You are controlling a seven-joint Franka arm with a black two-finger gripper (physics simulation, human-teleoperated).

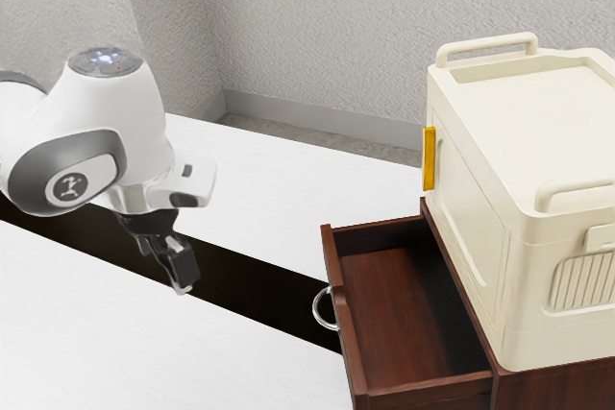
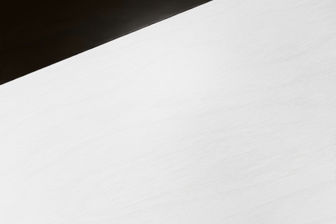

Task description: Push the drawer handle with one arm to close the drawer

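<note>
Tool [image 1: 184, 287] (1) apart from 1 open drawer [image 1: 389, 319].

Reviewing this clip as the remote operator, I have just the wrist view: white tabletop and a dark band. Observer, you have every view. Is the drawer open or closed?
Observer: Open. The drawer stands out from the brown cabinet.

Operator: Am I touching it anywhere?

Observer: No. In the exterior view, a clear gap separates the gripper from the ring handle on the drawer's front.

Operator: Does the cabinet carry anything on top?

Observer: Yes, a large cream box rests on it.
</note>
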